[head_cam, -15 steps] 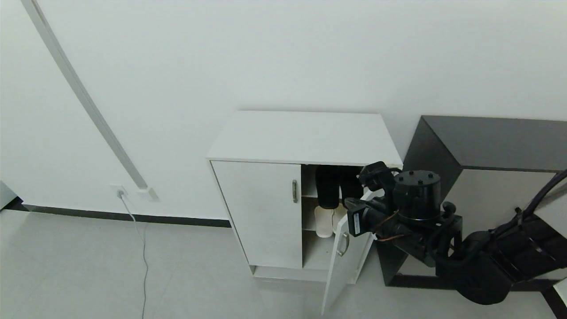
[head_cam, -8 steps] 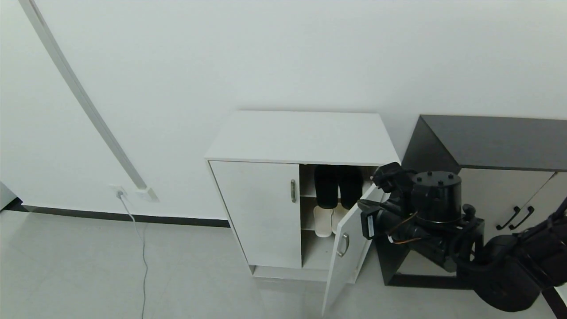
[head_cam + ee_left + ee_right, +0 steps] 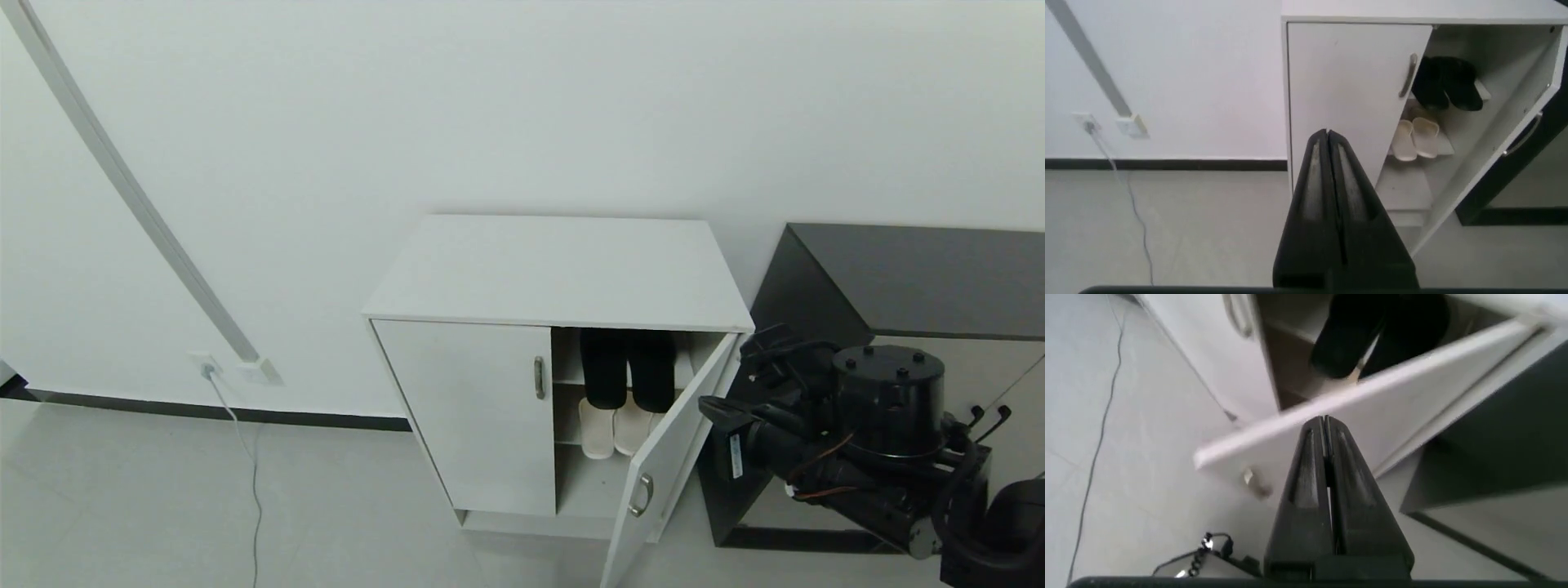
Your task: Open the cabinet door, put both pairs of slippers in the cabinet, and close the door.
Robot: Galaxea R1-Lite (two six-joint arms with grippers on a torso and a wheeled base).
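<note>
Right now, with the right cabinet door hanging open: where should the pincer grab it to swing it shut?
Grab the bar handle on the open door, outer face, coming from the robot's right, where the right pincer faces that side. The handle stands off the panel near the free edge, far from the hinge. That pincer is shut; open it first.

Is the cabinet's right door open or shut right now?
Open. The right door stands angled out from the cabinet, exposing the black slippers and white slippers inside.
</note>
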